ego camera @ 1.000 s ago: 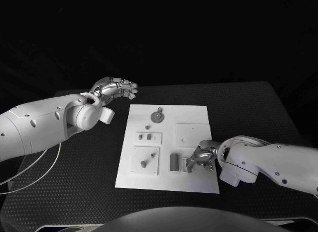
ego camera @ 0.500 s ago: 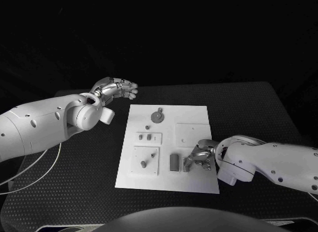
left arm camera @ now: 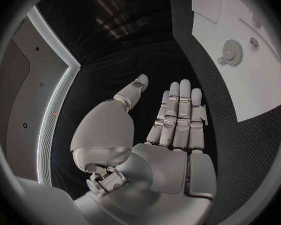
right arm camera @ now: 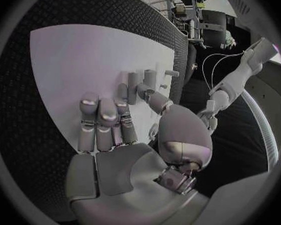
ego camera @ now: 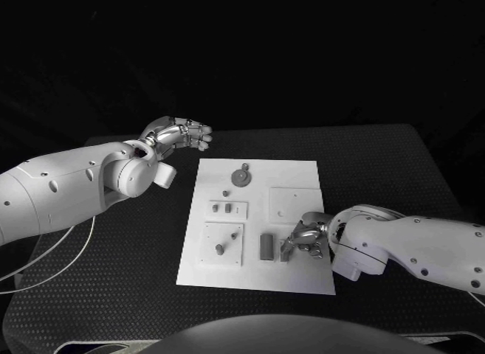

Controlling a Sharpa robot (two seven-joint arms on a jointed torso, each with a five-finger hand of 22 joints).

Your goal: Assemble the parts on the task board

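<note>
A white task board (ego camera: 295, 276) lies in the middle of a black table (ego camera: 401, 162), its long axis running away from the robot. Every place below is given relative to this board.

The right hand (ego camera: 306, 240) is held over the board's near right part, palm down, fingers close together above the white surface. In the right wrist view the fingers (right arm camera: 103, 120) point across the board with the thumb angled toward a row of small upright parts (right arm camera: 140, 80); a small grey part is held between thumb and forefinger. Just beside the fingertips, toward the board's centre, a grey block (ego camera: 266, 247) stands with its long axis along the board's length.

The left hand (ego camera: 179, 135) hangs off the board's far left corner, above the table. In the left wrist view its fingers (left arm camera: 178, 115) are straight and together, thumb apart, holding nothing.

A round part with a small tab (ego camera: 240, 176) lies at the board's far end. More small parts (ego camera: 226, 210) sit in the left-hand insets.
</note>
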